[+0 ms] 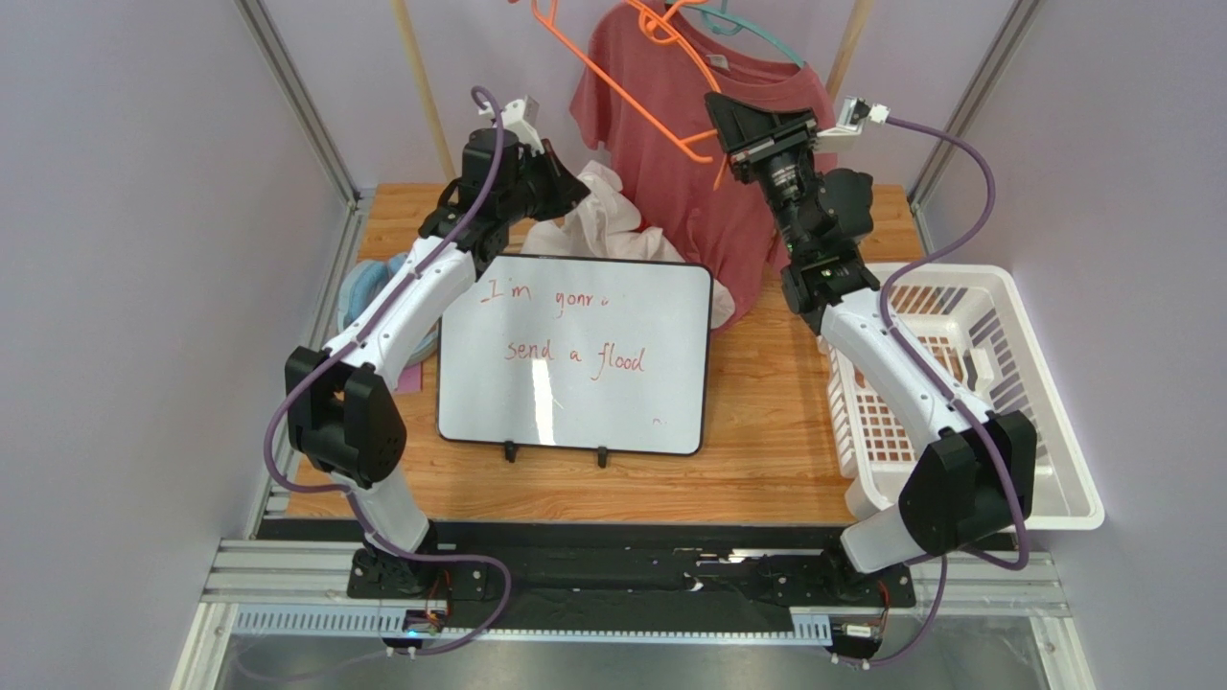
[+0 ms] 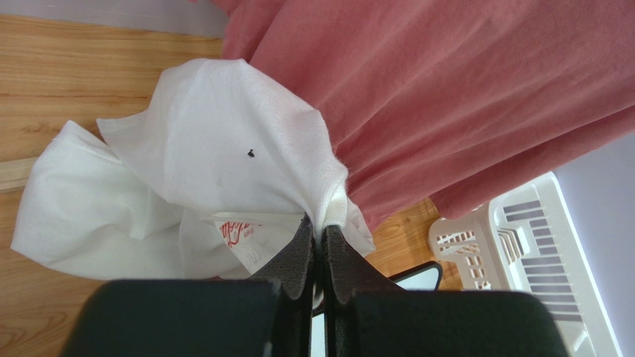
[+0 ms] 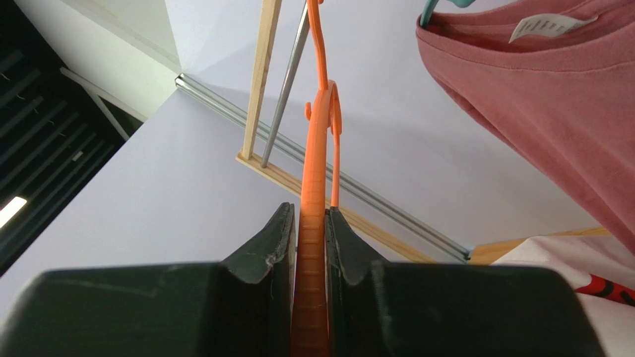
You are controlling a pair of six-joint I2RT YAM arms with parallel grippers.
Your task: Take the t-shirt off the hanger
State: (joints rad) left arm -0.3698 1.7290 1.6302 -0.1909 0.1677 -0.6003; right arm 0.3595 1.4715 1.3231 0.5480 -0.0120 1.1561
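A white t-shirt (image 1: 608, 223) lies bunched on the table behind the whiteboard. My left gripper (image 1: 566, 184) is shut on a fold of it; the left wrist view shows the white t-shirt (image 2: 223, 149) pinched at the left gripper's tips (image 2: 320, 227). A bare orange hanger (image 1: 634, 79) hangs tilted at the back with no cloth on it. My right gripper (image 1: 725, 137) is shut on its lower end; the right wrist view shows the orange hanger (image 3: 317, 149) clamped in the right gripper (image 3: 309, 216). The white shirt's corner (image 3: 589, 268) shows below.
A red t-shirt (image 1: 720, 187) hangs on a teal hanger (image 1: 749, 32) at the back, just behind both grippers. A whiteboard (image 1: 576, 352) with red writing lies mid-table. A white basket (image 1: 1008, 403) stands right. A blue cloth (image 1: 367, 295) lies left.
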